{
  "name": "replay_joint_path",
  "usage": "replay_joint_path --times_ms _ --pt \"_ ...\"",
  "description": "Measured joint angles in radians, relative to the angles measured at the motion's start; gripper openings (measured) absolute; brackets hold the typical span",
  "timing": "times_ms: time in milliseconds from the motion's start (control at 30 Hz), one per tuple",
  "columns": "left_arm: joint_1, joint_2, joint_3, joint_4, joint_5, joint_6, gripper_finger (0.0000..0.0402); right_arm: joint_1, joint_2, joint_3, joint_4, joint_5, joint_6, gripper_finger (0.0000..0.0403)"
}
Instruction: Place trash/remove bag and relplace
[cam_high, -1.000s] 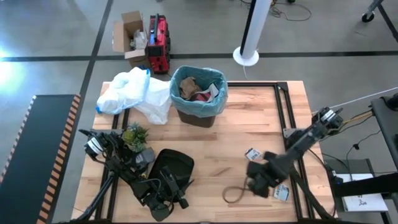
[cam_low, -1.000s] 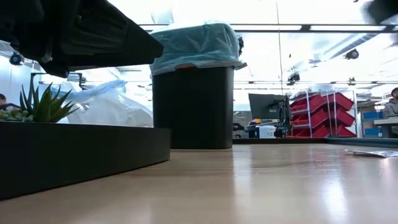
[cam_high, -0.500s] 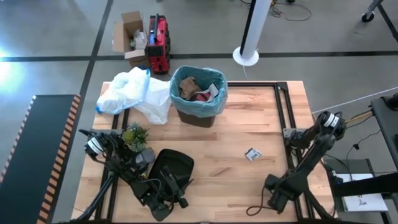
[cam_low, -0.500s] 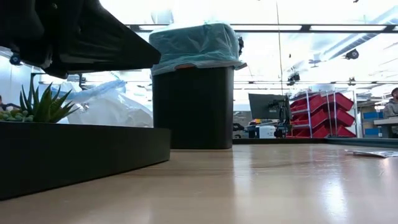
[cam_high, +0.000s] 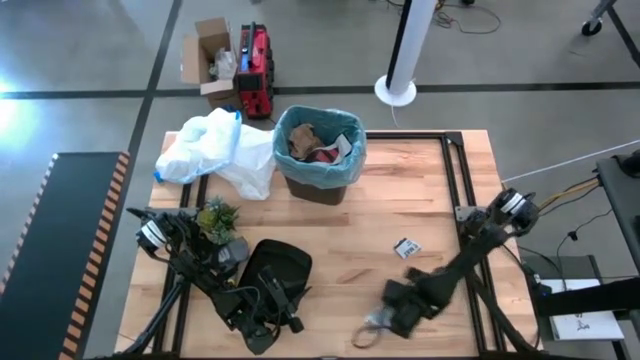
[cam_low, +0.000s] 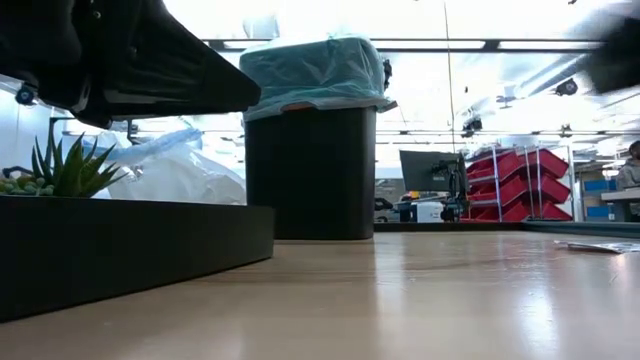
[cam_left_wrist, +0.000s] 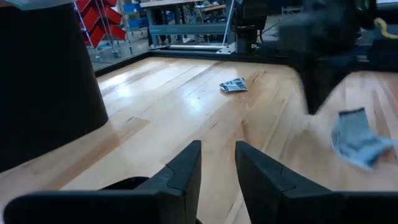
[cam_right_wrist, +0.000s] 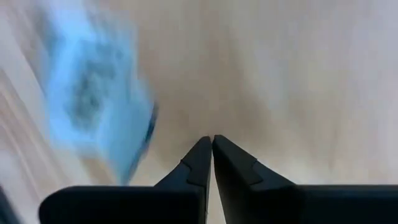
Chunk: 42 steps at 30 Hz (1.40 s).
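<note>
The black bin (cam_high: 318, 160) stands at the table's far middle. Its light-blue bag (cam_high: 345, 165) is folded over the rim, and brown paper and wrappers (cam_high: 305, 140) lie inside. A small printed wrapper (cam_high: 406, 248) lies on the wood right of centre. A grey-white wrapper (cam_left_wrist: 360, 140) lies near the near edge, beside my right gripper (cam_right_wrist: 212, 140). That gripper is shut and points down at the table, with the blurred wrapper (cam_right_wrist: 99, 106) off to one side of its tips. My left gripper (cam_left_wrist: 217, 152) hovers above the table's near middle, narrowly open, holding nothing.
A white plastic bag (cam_high: 215, 150) lies left of the bin, partly over the table's far-left corner. A small green plant in a dark pot (cam_high: 218, 222) stands beside my left arm. Bare wood stretches between the bin and the near edge.
My right gripper has swung toward the near-right corner and then back left along the near edge, moving fast enough to blur. The grey-white wrapper that lay near the right edge now lies farther left, beside the gripper. My left arm has kept still.
</note>
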Motion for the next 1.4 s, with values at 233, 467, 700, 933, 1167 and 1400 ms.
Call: replay_joint_path --times_ms 233,467,700,933,1167,1400 --pt "0.000 0.000 0.000 0.000 0.003 -0.018 0.0096 -0.076 0.015 0.134 0.022 0.168 -0.308 0.0007" --pt "0.014 0.000 0.000 0.029 0.195 -0.020 0.0108 -0.013 0.014 0.152 0.094 0.157 -0.380 0.0036" --pt "0.090 0.015 0.038 0.128 0.483 0.097 0.0111 0.071 0.015 0.119 0.230 0.220 -0.384 0.0133" --pt "0.159 0.153 0.253 0.065 0.613 0.189 0.0122 0.173 -0.125 0.020 0.146 0.547 -0.287 0.0178" --pt "0.220 0.306 0.521 -0.214 0.732 0.166 0.0149 0.234 -0.324 -0.175 0.037 0.654 -0.006 0.0168" --pt "0.251 0.344 0.632 -0.415 0.709 0.068 0.0185 0.275 -0.367 -0.306 0.077 0.638 0.082 0.0160"
